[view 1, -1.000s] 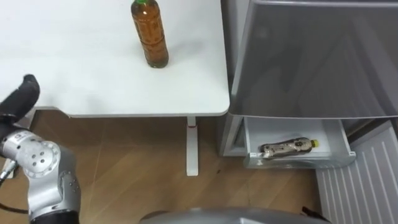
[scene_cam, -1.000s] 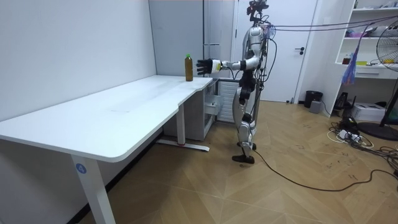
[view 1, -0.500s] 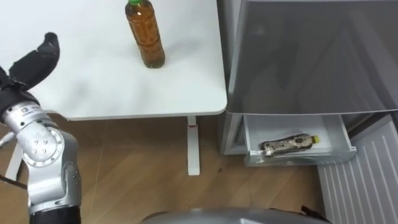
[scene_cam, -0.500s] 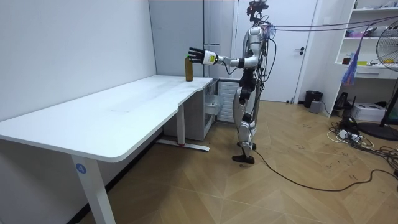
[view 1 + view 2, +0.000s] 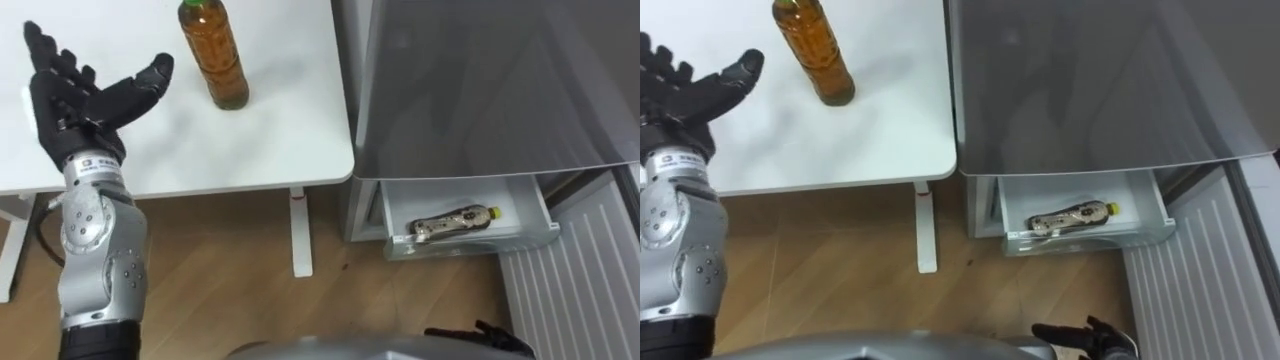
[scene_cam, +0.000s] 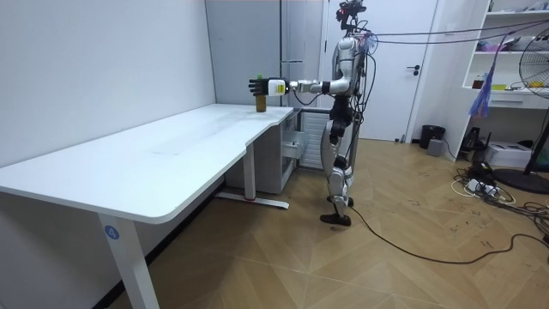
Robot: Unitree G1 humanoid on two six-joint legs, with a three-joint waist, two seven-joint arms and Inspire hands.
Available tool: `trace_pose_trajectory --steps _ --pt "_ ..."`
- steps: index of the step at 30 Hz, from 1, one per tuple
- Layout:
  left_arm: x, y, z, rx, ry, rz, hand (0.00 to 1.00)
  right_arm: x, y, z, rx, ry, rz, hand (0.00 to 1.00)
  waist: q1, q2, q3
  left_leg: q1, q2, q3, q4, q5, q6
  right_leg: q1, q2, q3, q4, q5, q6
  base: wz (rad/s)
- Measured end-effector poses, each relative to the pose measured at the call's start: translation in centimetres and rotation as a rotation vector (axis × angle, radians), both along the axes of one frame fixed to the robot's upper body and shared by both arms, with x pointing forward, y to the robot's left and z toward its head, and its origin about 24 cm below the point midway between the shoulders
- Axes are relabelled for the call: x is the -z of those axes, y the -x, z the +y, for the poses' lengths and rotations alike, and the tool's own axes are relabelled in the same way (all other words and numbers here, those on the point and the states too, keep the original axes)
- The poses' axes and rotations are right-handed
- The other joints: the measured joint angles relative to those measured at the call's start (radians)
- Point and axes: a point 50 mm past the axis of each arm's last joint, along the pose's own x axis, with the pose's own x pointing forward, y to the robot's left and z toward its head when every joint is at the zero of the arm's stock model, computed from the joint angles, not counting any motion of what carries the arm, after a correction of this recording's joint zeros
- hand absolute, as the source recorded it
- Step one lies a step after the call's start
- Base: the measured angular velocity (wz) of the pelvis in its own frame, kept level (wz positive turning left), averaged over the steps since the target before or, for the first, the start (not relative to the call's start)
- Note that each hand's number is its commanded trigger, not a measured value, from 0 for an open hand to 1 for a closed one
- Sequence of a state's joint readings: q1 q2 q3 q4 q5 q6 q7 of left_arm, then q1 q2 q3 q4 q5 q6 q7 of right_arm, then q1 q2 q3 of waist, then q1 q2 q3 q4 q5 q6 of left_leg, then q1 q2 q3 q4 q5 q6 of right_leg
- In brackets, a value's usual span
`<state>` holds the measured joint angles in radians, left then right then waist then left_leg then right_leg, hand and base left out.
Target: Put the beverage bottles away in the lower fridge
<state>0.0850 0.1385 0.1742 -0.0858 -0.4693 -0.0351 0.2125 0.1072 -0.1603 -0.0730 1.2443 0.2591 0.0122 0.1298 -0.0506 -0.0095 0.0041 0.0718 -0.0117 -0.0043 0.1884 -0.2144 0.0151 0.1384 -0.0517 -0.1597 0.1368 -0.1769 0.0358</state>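
A tea bottle with a green cap stands upright near the right end of the white table. My left hand is open, fingers spread, held up over the table to the left of the bottle and apart from it. A second bottle lies on its side in the open lower fridge drawer. My right hand hangs low at the bottom edge. In the room view I stand beside the fridge with my left hand stretched out beside the tea bottle.
The grey fridge stands right against the table's end, its upper door shut. A white ribbed panel stands upright to the right of the drawer. The table leg stands left of the fridge.
My left arm has risen and reached forward, so the open hand now sits beside the bottle. The whole eye view has shifted a little; bottle and drawer have not moved.
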Motion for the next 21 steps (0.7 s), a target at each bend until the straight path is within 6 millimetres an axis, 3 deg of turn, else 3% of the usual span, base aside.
trace_pose_trajectory --steps 5,14,21 --pt "-0.2 -0.5 -0.5 0.061 0.002 -0.01 0.0 0.0 0.0 0.0 -0.001 0.0 -0.001 0.0 -0.001 0.003 0.001 0.008 0.001 0.026 -0.002 0.0 0.0 -0.002 0.0 0.023 0.0 0.0 0.0 -0.12" --pt "1.0 -0.6 -1.0 0.134 0.017 0.056 0.0 -0.1 -0.2 -0.1 -0.016 0.01 -0.011 0.0 -0.017 0.006 0.0032 0.01 0.002 0.028 -0.002 0.0 0.0 -0.001 0.001 0.026 0.003 0.0 -0.001 -0.01" --pt "0.8 -1.0 -1.0 0.138 -0.032 0.061 0.0 -0.2 -0.4 -0.1 -0.01 0.008 -0.019 0.0 -0.027 0.011 0.0045 0.01 0.003 0.033 -0.002 0.0 0.0 -0.002 0.002 0.028 0.003 0.001 -0.002 0.0"
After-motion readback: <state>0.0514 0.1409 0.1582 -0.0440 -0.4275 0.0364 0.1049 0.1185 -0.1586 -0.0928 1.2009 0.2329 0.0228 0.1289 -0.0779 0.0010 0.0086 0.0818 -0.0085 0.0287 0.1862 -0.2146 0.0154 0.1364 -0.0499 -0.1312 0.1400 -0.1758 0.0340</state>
